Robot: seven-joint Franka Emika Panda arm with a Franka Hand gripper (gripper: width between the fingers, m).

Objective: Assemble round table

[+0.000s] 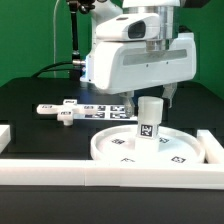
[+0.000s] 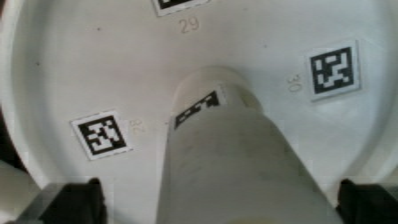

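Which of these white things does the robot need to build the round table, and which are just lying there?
For the table:
round disc
short cylinder, standing on the disc
cross-shaped piece, lying on the black table
pincer, astride the cylinder

Just lying about:
marker board
long white border bars

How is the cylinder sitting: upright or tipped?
Upright: the cylinder stands on end on the round disc, sides vertical in the exterior view.
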